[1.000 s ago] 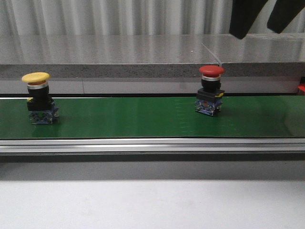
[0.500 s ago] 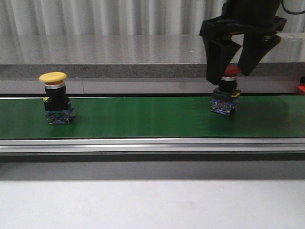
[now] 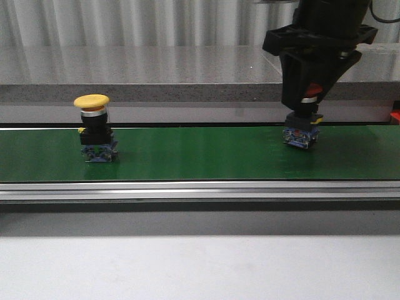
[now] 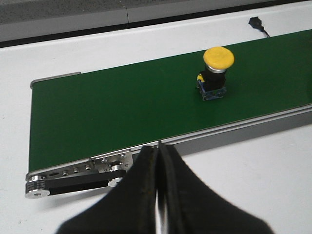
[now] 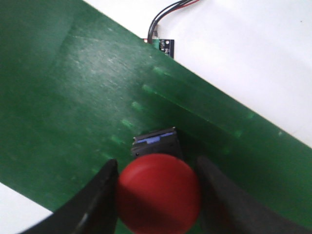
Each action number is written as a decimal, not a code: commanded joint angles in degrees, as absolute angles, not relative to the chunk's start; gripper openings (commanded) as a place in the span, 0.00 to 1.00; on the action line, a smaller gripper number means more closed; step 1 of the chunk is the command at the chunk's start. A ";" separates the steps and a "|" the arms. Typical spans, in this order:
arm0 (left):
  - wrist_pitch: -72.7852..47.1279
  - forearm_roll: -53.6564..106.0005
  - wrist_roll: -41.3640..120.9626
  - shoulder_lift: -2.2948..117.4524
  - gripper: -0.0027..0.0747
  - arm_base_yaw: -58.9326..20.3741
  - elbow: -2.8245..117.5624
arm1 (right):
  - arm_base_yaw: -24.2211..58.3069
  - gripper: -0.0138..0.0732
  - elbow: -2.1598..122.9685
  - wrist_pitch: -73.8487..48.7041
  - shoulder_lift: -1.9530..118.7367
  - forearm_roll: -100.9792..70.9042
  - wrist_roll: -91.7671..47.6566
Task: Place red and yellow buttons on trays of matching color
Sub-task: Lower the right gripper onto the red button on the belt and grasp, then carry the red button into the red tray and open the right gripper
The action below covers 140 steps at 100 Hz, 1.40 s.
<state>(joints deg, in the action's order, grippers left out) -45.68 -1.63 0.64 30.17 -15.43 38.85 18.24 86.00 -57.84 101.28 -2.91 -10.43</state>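
The green conveyor belt (image 3: 187,153) runs across the front view, with a metal rail along its near edge. The yellow button (image 3: 95,128) stands upright on the left part of the belt, about midway across its width. Compared with half a second ago, it is now further to the right along the belt. In the left wrist view the same yellow button (image 4: 216,73) is on the belt, well apart from the left gripper (image 4: 158,161). The fingers of this gripper are pressed together with nothing between them, and it hangs over the white table beside the near rail, close to the belt's end roller.

On the right part of the belt, also about midway across its width, the red button (image 3: 303,128) stands upright and has also moved a little to the right. The right gripper (image 3: 309,94) has come lower than before, and its two fingers are now closed around the red cap, so only a small piece of red shows between them. In the right wrist view the fingers (image 5: 97,195) touch both sides of the red button (image 5: 158,192), whose base rests on the belt.
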 commanded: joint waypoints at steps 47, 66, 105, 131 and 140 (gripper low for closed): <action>-41.84 -1.15 0.00 30.40 0.01 -15.81 40.37 | -5.25 0.33 87.90 -58.24 90.92 -2.97 -0.95; -41.84 -1.15 0.00 30.40 0.01 -15.81 40.37 | -14.39 0.33 87.90 -57.73 91.03 -2.97 0.00; -41.84 -1.15 0.00 30.40 0.01 -15.81 40.37 | -26.17 0.33 87.90 -53.93 91.41 -2.52 4.83; -41.84 -1.15 0.00 30.40 0.01 -15.81 40.37 | -28.30 0.33 87.85 -51.96 94.51 1.62 4.77; -41.84 -1.15 0.00 30.40 0.01 -15.81 40.37 | -28.30 0.33 87.85 -49.82 95.20 1.82 4.77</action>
<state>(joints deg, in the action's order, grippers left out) -45.68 -1.63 0.64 30.17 -15.43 38.85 -28.01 86.09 -54.32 97.11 0.86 4.92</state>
